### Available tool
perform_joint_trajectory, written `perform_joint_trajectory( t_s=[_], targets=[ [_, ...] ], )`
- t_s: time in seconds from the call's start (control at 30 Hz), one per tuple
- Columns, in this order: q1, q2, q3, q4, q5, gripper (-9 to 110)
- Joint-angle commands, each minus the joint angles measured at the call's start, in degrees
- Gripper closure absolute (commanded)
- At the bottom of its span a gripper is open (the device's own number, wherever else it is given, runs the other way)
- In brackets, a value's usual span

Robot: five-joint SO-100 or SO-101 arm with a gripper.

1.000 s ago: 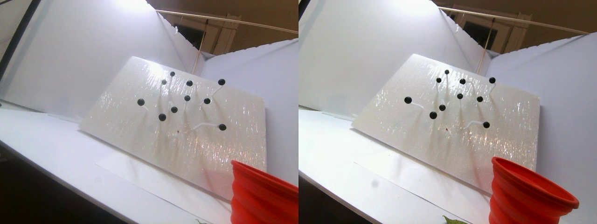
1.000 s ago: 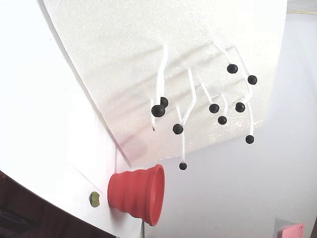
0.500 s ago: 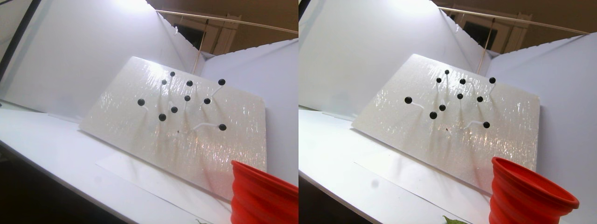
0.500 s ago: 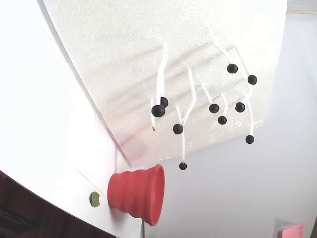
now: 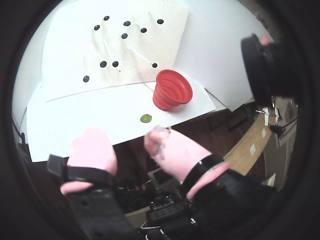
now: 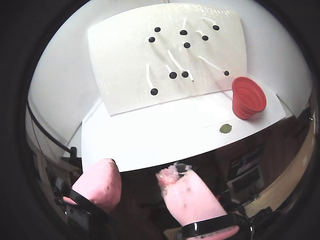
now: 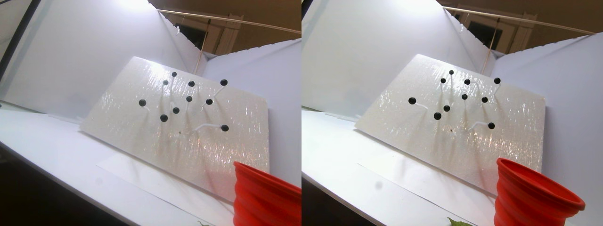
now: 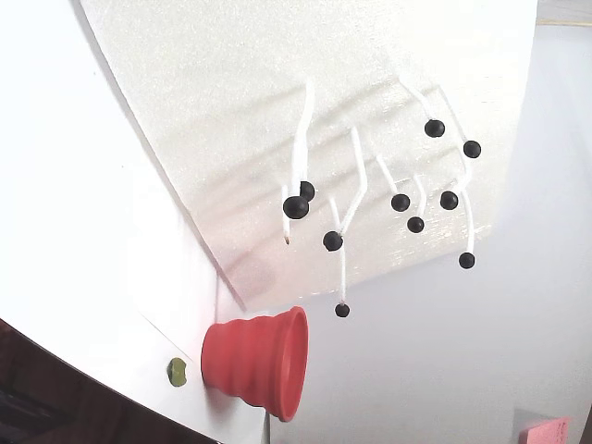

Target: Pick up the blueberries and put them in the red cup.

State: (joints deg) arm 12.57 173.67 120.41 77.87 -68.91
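Two pink fingers [image 6: 187, 192] appear only in the wrist views, at the bottom of the frame, spread wide apart with nothing between them; the gripper [image 5: 129, 146] hangs over the dark area short of the white table's [image 6: 150, 140] near edge. Neither the stereo pair nor the fixed view shows the arm at all.

Ten blueberries [image 7: 163, 118] can be counted in the stereo pair, each on a thin white stem standing out from a tilted shiny white board [image 7: 141, 136] in mid-frame; the same ten show in the fixed view [image 8: 296, 207].

One red cup [image 5: 172, 90] stands on the table just beside the board's lower right corner in the wrist view, upright and apart from every berry. One small yellow-green blob [image 5: 145, 118] lies near the cup's base toward the table edge.
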Motion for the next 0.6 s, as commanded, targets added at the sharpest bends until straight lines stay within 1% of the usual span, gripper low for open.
perform_joint_trajectory(
  t_s=[0.0,0.27,0.57],
  targets=[
    [0.79,-3.08,-0.35,-4.13,-3.25,86],
    [-1.14,-11.16,1.41,-9.84,-8.09,85],
    [-1.93,-14.41,5.27,-16.26,-11.95,85]
  ],
)
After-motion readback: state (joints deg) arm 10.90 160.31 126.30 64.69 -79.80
